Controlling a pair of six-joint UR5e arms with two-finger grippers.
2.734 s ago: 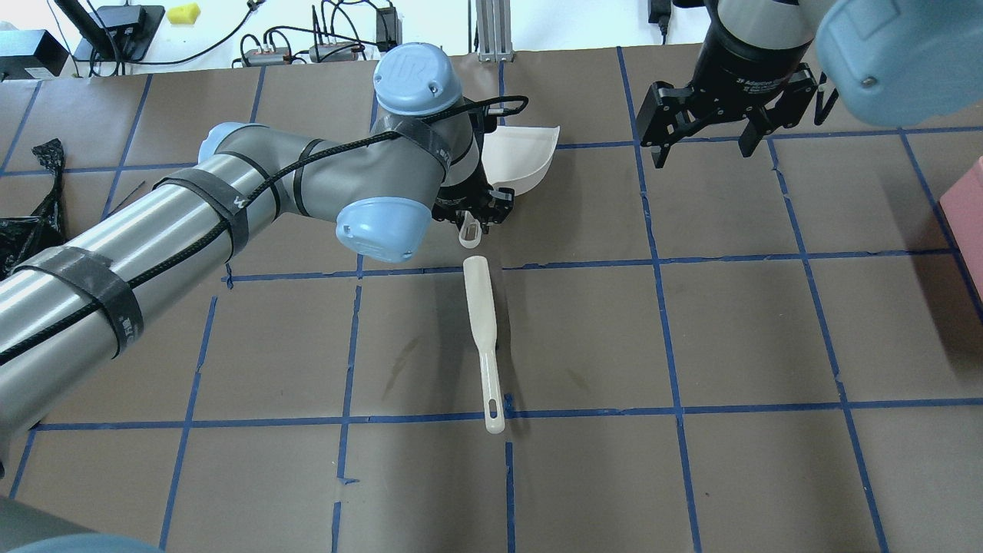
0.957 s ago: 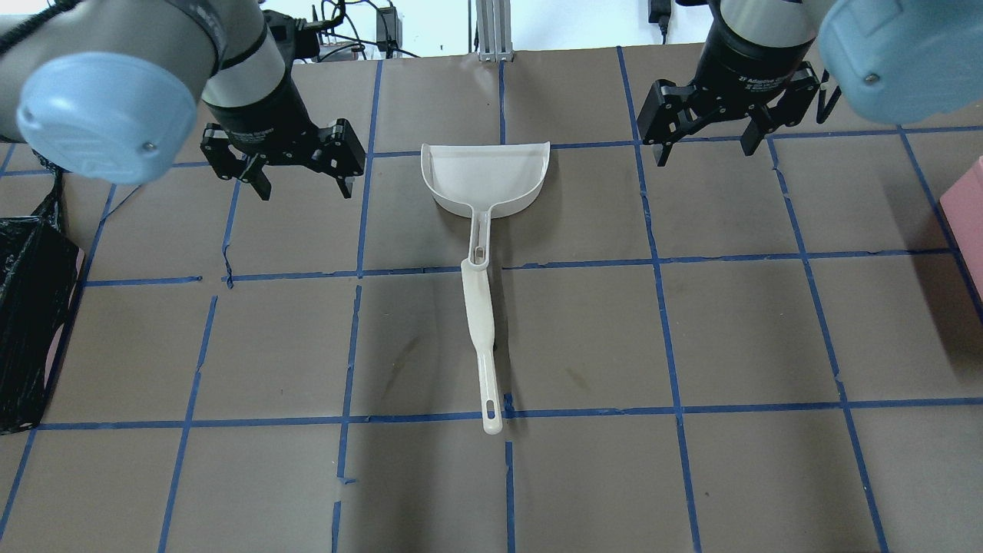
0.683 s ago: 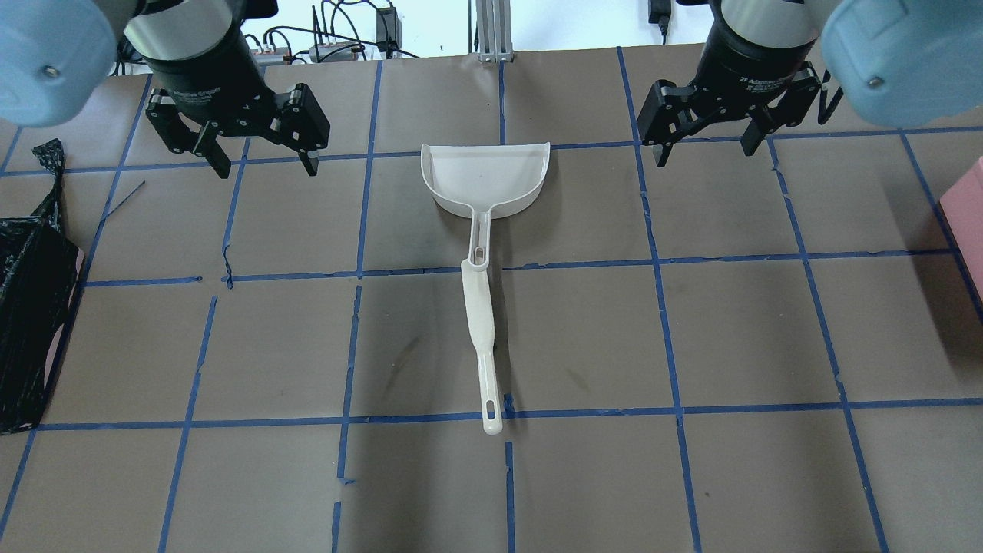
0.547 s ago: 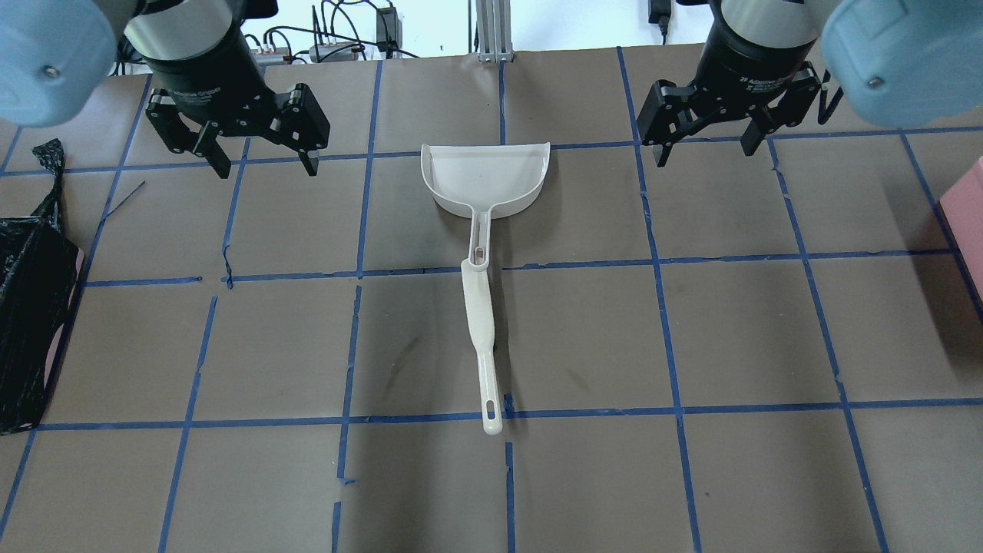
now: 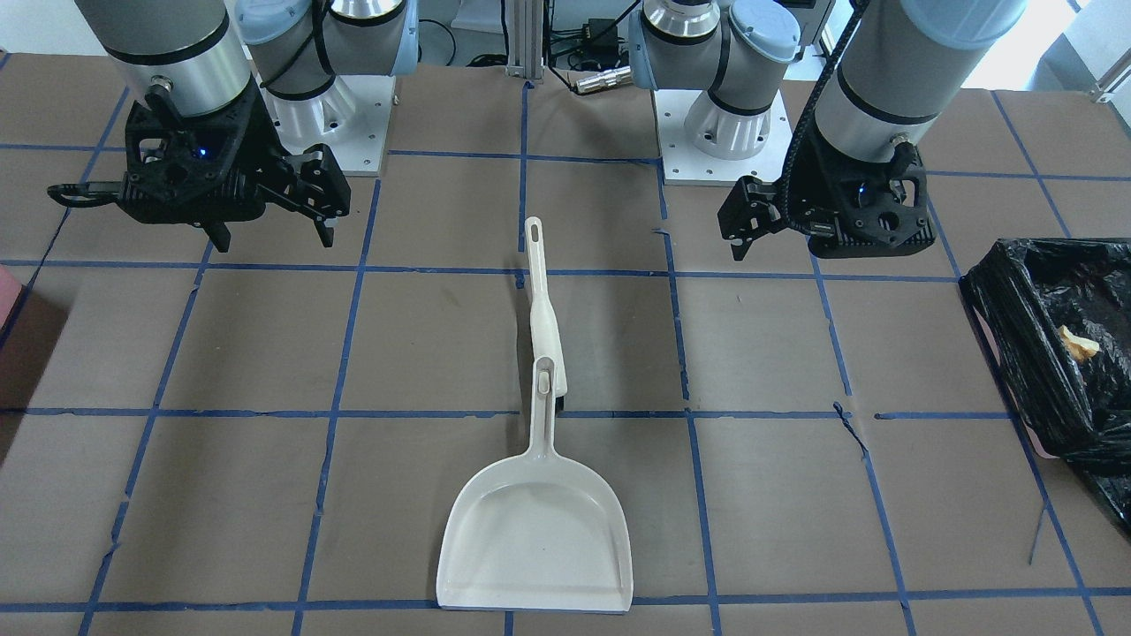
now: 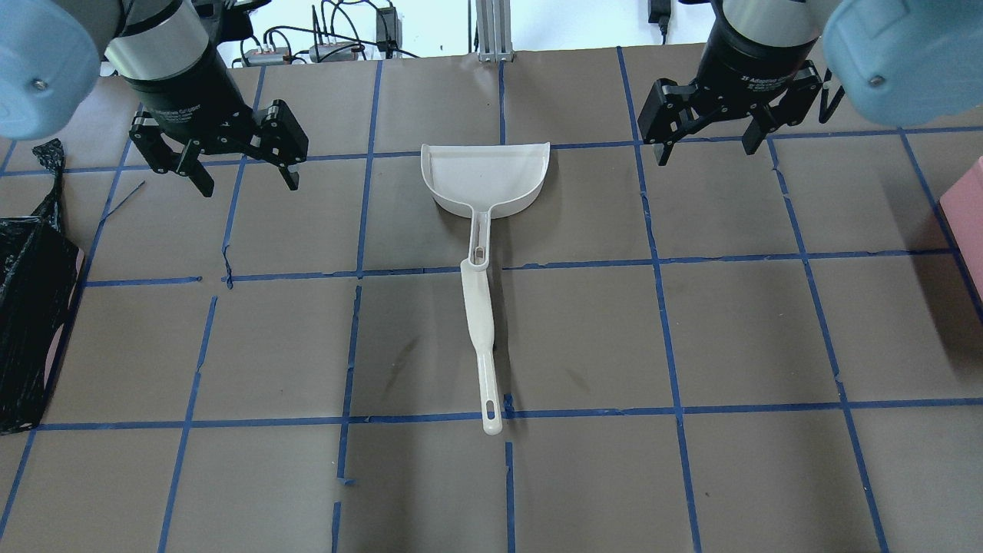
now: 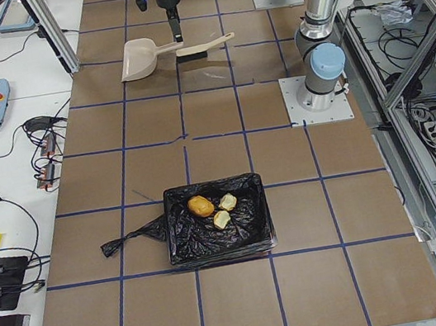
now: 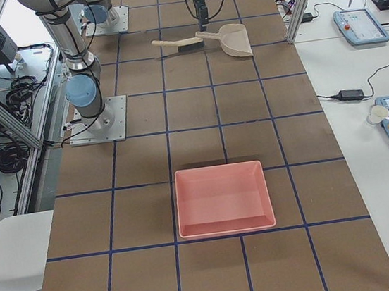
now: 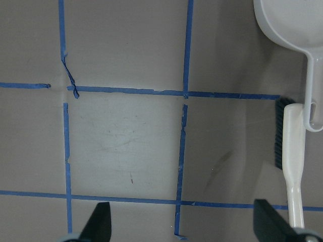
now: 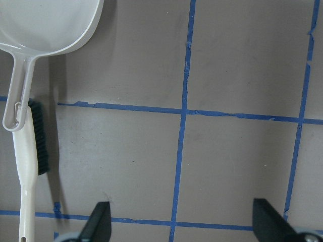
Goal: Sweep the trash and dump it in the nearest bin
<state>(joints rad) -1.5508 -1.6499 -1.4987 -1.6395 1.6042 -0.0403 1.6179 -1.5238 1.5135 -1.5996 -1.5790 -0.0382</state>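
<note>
The trash, a tan-brown lump and two pale chunks, lies inside the black-bagged bin at the table's left end; the bin also shows in the overhead view. The white dustpan lies flat at mid-table, empty, its handle touching the white brush. My left gripper is open and empty, hovering left of the pan. My right gripper is open and empty, hovering right of the pan. Both wrist views show open fingers over bare table.
A pink tray sits at the table's right end, its edge showing in the overhead view. Brown paper with a blue tape grid covers the table. Cables and devices lie beyond the far edge.
My left gripper let go of the tilted dustpan, which now lies flat, and swung away to the left; in the last half second it drifted slightly left. The right arm stayed put.
</note>
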